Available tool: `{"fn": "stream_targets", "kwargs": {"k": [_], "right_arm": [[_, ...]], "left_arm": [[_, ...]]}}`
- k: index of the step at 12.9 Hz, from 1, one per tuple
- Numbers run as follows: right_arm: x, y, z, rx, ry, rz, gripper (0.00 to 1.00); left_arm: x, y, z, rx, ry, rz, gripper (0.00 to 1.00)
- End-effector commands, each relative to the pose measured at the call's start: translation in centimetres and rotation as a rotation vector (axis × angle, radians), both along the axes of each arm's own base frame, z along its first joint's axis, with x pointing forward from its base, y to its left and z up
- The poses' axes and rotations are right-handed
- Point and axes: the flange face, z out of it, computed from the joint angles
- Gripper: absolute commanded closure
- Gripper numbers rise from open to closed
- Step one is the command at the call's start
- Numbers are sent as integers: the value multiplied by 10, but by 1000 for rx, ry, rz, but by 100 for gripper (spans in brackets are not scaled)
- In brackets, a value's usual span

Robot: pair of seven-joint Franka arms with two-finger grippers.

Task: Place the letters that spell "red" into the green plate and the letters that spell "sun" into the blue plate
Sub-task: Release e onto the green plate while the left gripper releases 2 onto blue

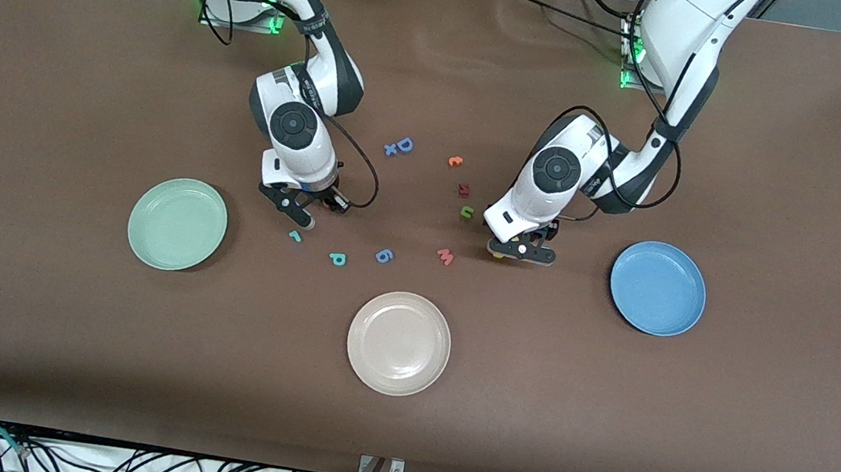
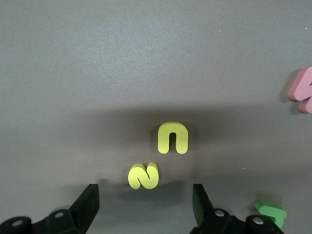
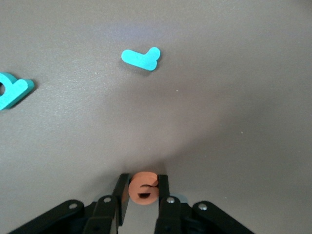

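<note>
Right gripper (image 3: 142, 195) pinches the small round orange "e" (image 3: 144, 185).

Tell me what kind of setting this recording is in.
Most likely a robotics lab bench: two robot arms bolted to a brown-covered table framed in aluminium rail, cables along its edge, with small foam letters and three plain plates, such as the cream plate, as props.

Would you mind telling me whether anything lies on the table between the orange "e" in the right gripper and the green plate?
Nothing visible does. The right gripper is shut on the small flat orange letter "e", and only bare brown tabletop separates it from the round pale mint-green plate; the tiny teal "r" lies nearer the front camera.
</note>
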Motion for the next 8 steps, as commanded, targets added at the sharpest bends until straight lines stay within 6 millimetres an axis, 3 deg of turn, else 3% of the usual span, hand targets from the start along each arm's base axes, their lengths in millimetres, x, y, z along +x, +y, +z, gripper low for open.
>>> {"fn": "stream_targets", "kwargs": {"k": [1,5,8], "right_arm": [[14,-1,18,-11,16,-6,81],[68,-27,79,-91,103,68,81],[85,-67,103,-128,173,171,81]], "left_arm": [[9,-4,3,2,-35,0,18],[12,-4,2,-8,-49,2,29],[7,-5,-13,-1,-34,-1,34]]}}
